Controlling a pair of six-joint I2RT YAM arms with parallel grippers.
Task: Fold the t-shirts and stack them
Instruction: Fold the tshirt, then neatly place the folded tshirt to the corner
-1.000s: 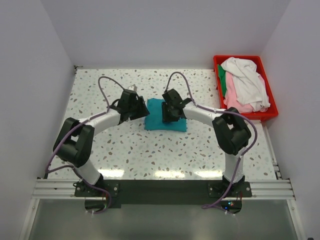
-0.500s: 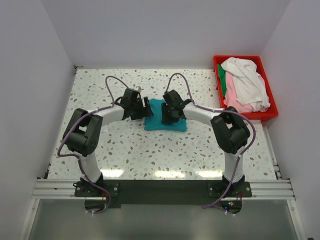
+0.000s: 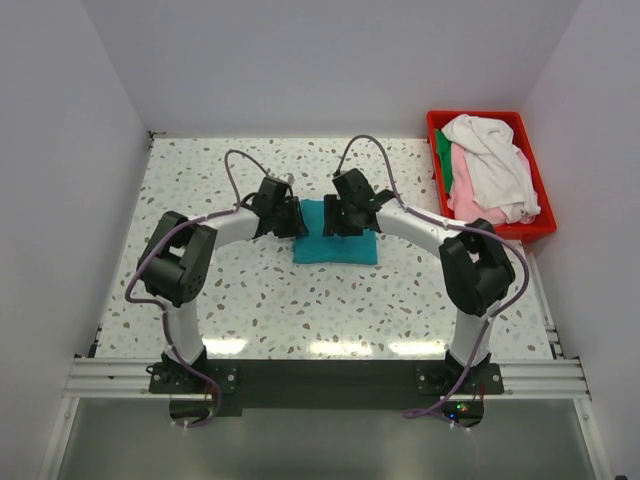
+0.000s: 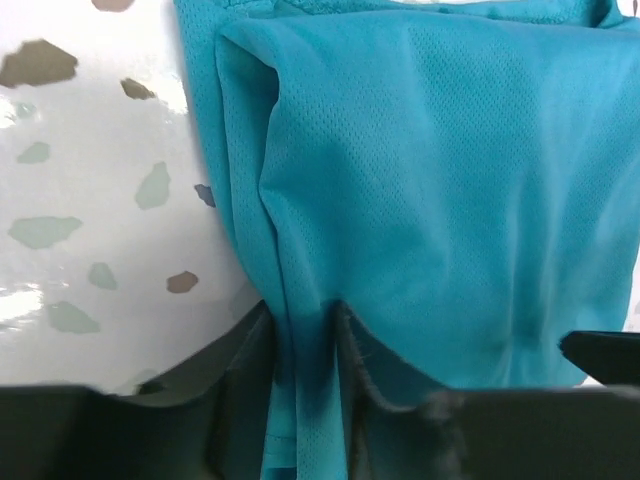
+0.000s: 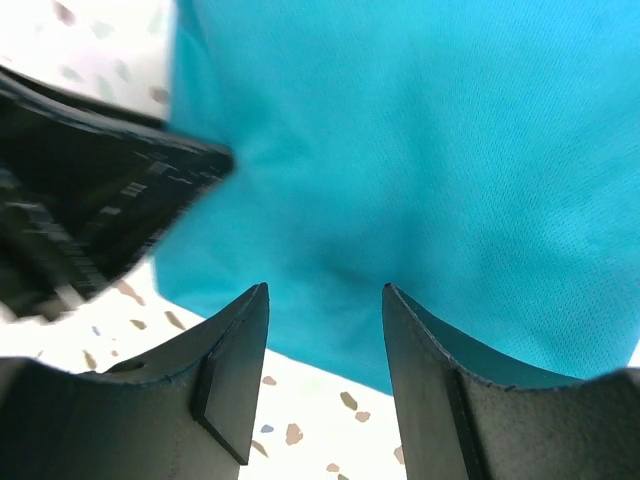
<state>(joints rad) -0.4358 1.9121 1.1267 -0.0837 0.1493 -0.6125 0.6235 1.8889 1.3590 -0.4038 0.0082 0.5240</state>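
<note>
A folded teal t-shirt (image 3: 340,248) lies flat in the middle of the speckled table (image 3: 200,180). My left gripper (image 3: 291,217) is at the shirt's left edge. In the left wrist view the left gripper (image 4: 305,322) is shut on a narrow fold of the teal t-shirt (image 4: 430,180), which runs down between its dark fingers (image 4: 240,380). My right gripper (image 3: 338,216) hovers over the shirt's far part. In the right wrist view the right gripper (image 5: 325,295) stands open above the teal t-shirt (image 5: 420,140), with nothing between its fingertips.
A red plastic bin (image 3: 481,116) stands at the back right corner. It holds a white t-shirt (image 3: 495,160), a pink t-shirt (image 3: 465,198) and a dark green t-shirt (image 3: 443,155) in a loose heap. White walls close the table in on three sides.
My left gripper has moved right to the teal shirt's left edge and shut on a fold of it. The right gripper's jaws have opened wider. The shirt has shifted slightly right.
</note>
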